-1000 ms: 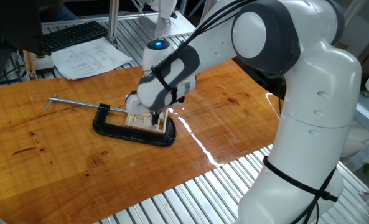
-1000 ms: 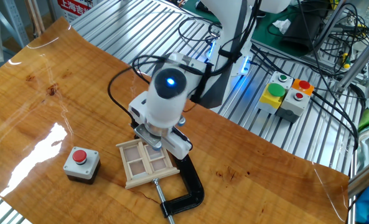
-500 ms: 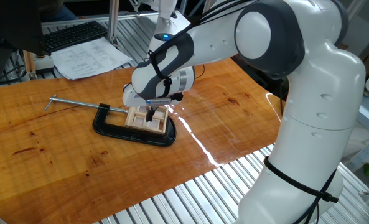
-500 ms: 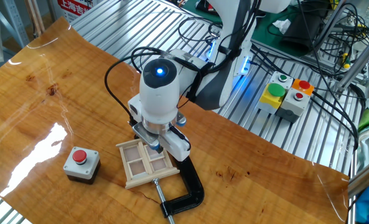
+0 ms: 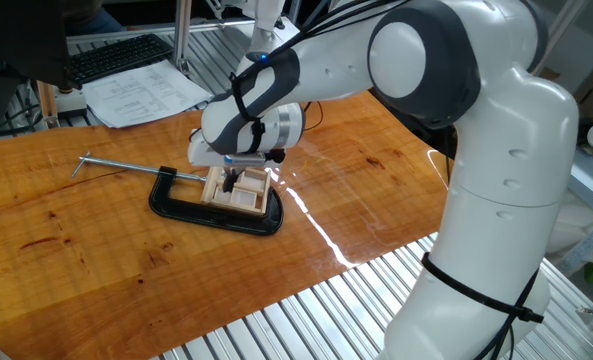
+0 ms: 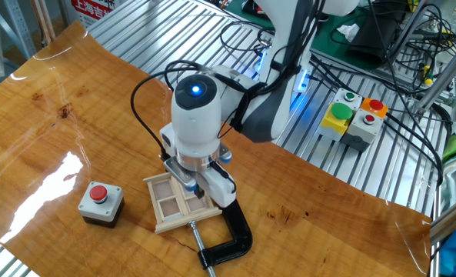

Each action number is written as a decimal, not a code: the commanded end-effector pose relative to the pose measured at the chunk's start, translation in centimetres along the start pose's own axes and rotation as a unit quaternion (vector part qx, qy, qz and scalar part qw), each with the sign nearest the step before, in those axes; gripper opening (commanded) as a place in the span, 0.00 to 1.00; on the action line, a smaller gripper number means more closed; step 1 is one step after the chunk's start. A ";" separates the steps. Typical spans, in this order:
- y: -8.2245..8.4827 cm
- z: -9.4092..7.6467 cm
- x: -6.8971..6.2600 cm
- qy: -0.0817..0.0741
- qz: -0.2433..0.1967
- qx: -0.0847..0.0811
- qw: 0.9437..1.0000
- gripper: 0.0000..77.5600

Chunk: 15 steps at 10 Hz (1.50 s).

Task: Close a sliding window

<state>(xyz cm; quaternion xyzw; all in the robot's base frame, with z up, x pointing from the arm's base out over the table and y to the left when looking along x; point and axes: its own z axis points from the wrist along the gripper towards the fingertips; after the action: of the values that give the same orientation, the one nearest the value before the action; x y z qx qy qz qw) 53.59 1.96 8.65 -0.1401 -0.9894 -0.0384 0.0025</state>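
The sliding window (image 5: 244,193) is a small light wooden frame with pale panes, lying flat on the table inside the jaw of a black C-clamp (image 5: 214,214). It also shows in the other fixed view (image 6: 175,201). My gripper (image 5: 232,183) points down onto the window's middle, its dark fingers close together with nothing held, tips touching or just above the panes. In the other fixed view the gripper (image 6: 191,182) sits over the frame's far right part and hides that corner.
The clamp's long metal screw (image 5: 126,167) sticks out to the left; the clamp also shows in the other fixed view (image 6: 233,231). A grey box with a red button (image 6: 100,201) stands left of the window. Papers (image 5: 146,92) and a keyboard (image 5: 116,55) lie behind the table.
My gripper has slid leftwards across the window in one fixed view, from its right part to its middle, and the wrist has swung with it. The clamp has not moved.
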 end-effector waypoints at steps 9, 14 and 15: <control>0.2 1.2 -0.3 -0.013 0.002 -0.011 1.000 0.00; -0.4 1.7 0.0 -0.015 -0.002 -0.012 1.000 0.00; -0.6 1.8 0.0 -0.017 -0.003 -0.012 1.000 0.00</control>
<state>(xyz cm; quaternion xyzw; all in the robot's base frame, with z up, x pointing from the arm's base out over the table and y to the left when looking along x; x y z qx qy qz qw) 53.56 2.04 7.05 -0.1420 -0.9887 -0.0475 -0.0112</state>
